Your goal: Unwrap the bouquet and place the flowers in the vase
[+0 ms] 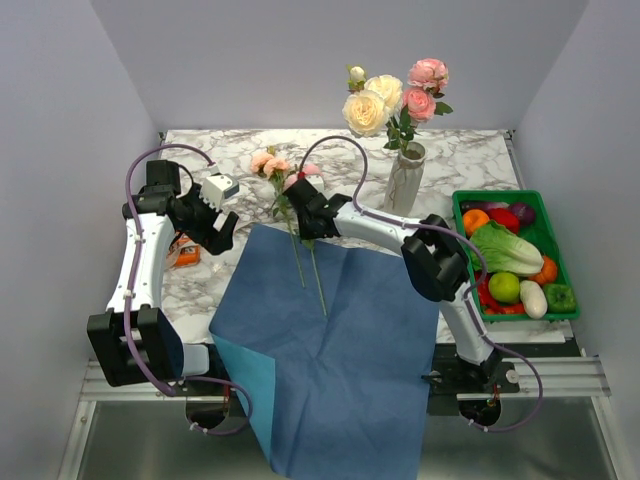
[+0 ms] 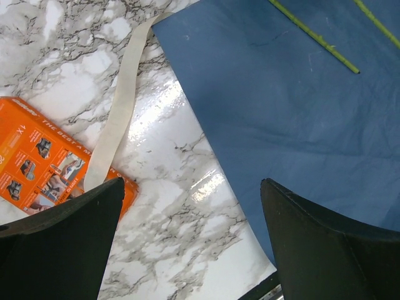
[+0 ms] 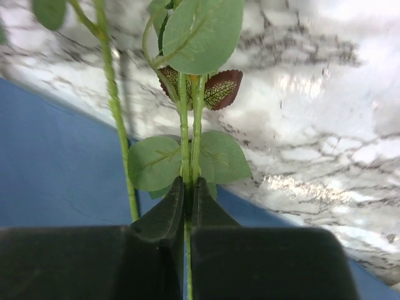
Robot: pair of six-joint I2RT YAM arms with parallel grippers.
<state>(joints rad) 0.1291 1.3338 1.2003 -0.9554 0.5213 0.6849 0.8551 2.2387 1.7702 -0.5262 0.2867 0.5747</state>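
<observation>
**Q:** Reading from the left, how far along is the task?

**A:** The left hand (image 1: 222,230) hovers over the surface with its fingers spread wide, holding nothing. Beneath it lie an orange packet (image 1: 185,252) and the beige ribbon (image 2: 122,106), which is untied. Next comes the blue paper (image 1: 330,350), spread flat and overhanging the near edge, so the unwrapping appears complete. At its upper corner lie the loose flowers (image 1: 272,165). Their pink and peach blooms rest on the marble, and at least two green stems trail onto the paper. The right hand (image 1: 300,208) is closed on one of them, pinching the stem (image 3: 185,144) just below a pair of leaves.

**Q:** And the vase?

**A:** The off-white vase (image 1: 405,185) stands upright to the right of that hand, toward the far edge. It already holds cream and pink roses (image 1: 385,100). By judgement, the placing is partly done. The gripped flower has yet to be lifted and carried to the vase mouth, and the other lying flowers must follow it.

**Q:** What of the surface and the room?

**A:** The surface (image 1: 470,160) is glossy white marble pattern with grey veining. At its right edge sits a green crate (image 1: 490,194) of toy produce, a lettuce (image 1: 505,250) among it. Plain pale walls enclose the left, far and right sides.
</observation>
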